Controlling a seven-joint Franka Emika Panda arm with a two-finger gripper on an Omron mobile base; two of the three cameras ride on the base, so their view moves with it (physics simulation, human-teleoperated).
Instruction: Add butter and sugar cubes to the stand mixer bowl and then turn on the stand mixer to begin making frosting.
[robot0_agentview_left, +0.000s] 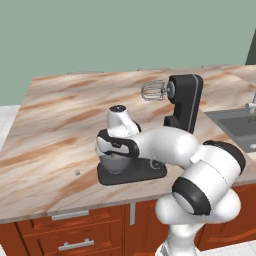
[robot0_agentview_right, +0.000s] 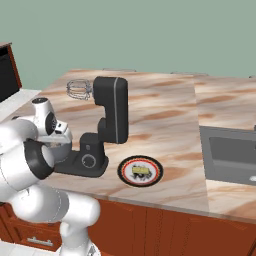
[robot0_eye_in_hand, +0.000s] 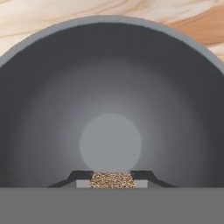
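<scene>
My gripper (robot0_eye_in_hand: 112, 179) is lowered into the grey stand mixer bowl (robot0_eye_in_hand: 109, 21) and is shut on a small speckled sugar cube (robot0_eye_in_hand: 112, 180), held above the bowl's round bottom. The bowl (robot0_agentview_left: 114, 165) sits on the base of the black stand mixer (robot0_agentview_left: 185, 100), mostly hidden by my hand. The mixer's head is tilted up, with the wire whisk (robot0_agentview_left: 153, 91) raised clear. A second tiny sugar cube (robot0_agentview_left: 77, 172) lies on the counter left of the mixer. The pale-yellow butter (robot0_agentview_right: 141, 171) rests on a dark red-rimmed plate (robot0_agentview_right: 125, 172) right of the mixer's dial (robot0_agentview_right: 88, 161).
The marble counter (robot0_agentview_left: 50, 130) stretches wide to the left and behind the mixer. A sink (robot0_agentview_right: 230, 155) is set into it on the right. Wooden drawers (robot0_agentview_left: 70, 235) run beneath the front edge.
</scene>
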